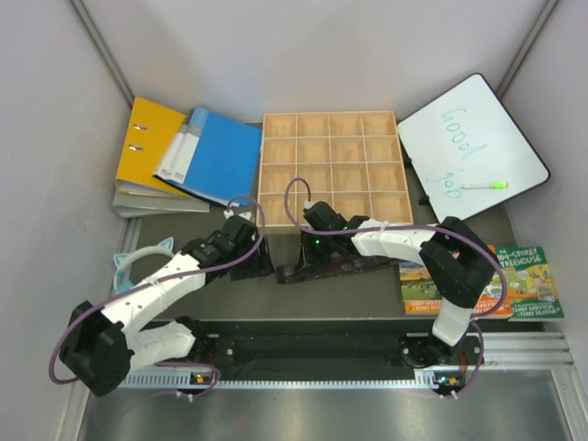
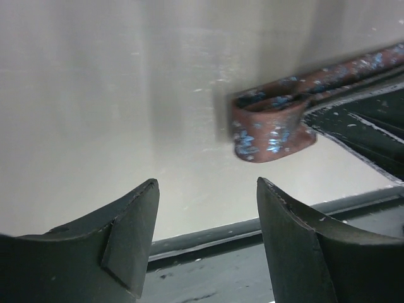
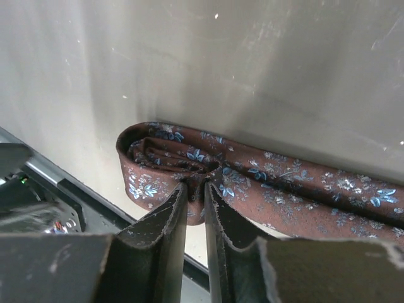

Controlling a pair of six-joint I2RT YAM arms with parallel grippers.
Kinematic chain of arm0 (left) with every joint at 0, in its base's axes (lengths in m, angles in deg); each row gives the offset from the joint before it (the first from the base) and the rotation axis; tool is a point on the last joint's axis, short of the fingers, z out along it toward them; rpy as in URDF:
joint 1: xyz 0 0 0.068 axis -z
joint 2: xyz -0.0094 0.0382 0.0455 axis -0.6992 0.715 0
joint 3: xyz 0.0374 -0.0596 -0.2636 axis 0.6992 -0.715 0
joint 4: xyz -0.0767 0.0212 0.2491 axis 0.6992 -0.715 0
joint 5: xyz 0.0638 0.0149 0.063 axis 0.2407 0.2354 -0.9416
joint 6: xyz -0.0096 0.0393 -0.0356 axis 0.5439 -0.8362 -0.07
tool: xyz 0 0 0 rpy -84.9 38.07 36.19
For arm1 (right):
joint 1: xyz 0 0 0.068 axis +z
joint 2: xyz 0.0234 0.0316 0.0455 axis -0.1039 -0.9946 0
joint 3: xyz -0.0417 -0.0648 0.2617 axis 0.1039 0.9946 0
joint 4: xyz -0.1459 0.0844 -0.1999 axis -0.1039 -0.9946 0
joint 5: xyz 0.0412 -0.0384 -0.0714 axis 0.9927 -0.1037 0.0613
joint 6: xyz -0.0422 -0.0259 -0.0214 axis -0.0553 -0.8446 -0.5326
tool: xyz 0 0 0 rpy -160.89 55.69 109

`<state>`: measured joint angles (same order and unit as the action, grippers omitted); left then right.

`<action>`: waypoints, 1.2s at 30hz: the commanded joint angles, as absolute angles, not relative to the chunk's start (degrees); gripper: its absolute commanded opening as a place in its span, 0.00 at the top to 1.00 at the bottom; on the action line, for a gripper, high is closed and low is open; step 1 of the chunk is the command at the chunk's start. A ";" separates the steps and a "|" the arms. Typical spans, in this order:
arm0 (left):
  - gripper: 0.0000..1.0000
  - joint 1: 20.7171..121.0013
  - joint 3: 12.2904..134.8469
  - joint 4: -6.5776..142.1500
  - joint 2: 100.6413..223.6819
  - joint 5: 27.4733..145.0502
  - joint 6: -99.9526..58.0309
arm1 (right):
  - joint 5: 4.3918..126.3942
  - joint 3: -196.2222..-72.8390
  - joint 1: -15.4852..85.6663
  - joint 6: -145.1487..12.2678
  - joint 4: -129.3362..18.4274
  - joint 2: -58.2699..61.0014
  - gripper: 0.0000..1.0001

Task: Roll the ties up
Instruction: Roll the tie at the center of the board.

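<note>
A dark brown tie (image 1: 354,264) with a small blue flower print lies across the table in front of the wooden tray. In the right wrist view its left end (image 3: 158,158) is folded back into a loose loop, and the rest runs off to the right. My right gripper (image 3: 197,184) is pinched on the fabric at the base of that loop, its jaws nearly together. My left gripper (image 2: 208,189) stands open with nothing between its fingers, a short way from the tie's looped end (image 2: 271,126). From above, the left gripper (image 1: 254,260) sits just left of the tie and the right gripper (image 1: 308,246) over its left end.
A wooden grid tray (image 1: 331,165) stands behind the tie. Yellow (image 1: 147,138) and blue (image 1: 220,152) binders lie at the back left, and a whiteboard (image 1: 473,142) with a green marker (image 1: 484,185) at the back right. A picture book (image 1: 519,276) lies right, a teal cat-ear headband (image 1: 138,262) left.
</note>
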<state>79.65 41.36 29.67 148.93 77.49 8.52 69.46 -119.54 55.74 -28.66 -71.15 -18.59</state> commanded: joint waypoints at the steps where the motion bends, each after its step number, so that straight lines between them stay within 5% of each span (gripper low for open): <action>1: 0.33 79.52 40.25 38.61 152.13 82.57 9.21 | 69.35 -118.84 55.62 -28.78 -68.84 -18.89 0.83; 17: 0.39 79.52 35.50 52.05 158.65 87.93 10.09 | 68.74 -118.31 55.36 -29.05 -68.40 -20.65 0.95; 36: 0.63 79.95 31.72 61.19 164.80 91.27 14.39 | 69.18 -117.08 55.18 -28.70 -66.64 -22.41 1.00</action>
